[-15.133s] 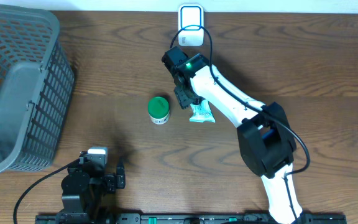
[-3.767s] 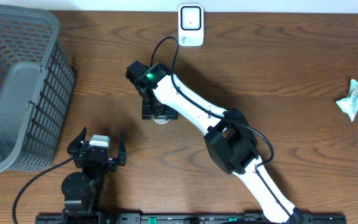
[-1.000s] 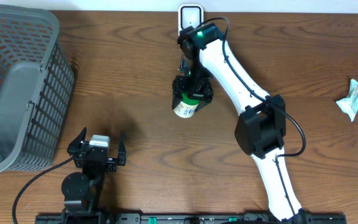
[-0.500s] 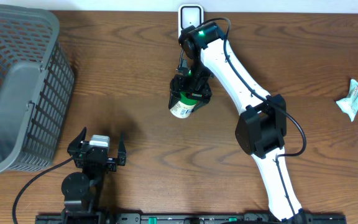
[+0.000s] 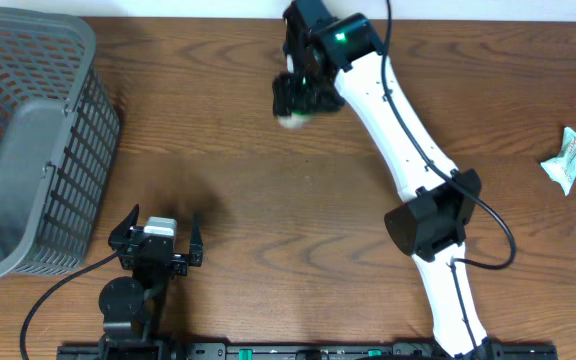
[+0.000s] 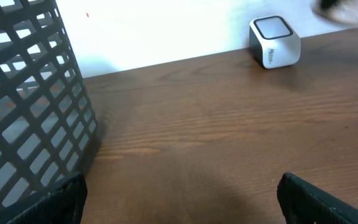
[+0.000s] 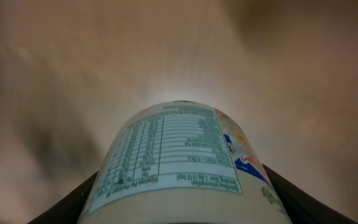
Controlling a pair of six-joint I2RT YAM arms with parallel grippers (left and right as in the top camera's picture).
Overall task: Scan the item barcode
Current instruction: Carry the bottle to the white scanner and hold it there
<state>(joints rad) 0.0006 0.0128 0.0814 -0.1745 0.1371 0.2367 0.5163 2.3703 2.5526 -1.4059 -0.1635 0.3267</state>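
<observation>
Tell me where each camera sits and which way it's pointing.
Overhead: fixed above, facing straight down on the table; left arm and right arm show, right gripper holding the bottle.
Left wrist: low over the table, facing the wall, basket and scanner; left gripper fingers at bottom corners.
Right wrist: looks along its own fingers at the bottle label.
Shared: basket in overhead and left wrist; bottle in overhead and right wrist.

White-labelled jar (image 7: 179,158), held aloft, nutrition text showing, boxy white scanner (image 6: 275,42) upright
</observation>
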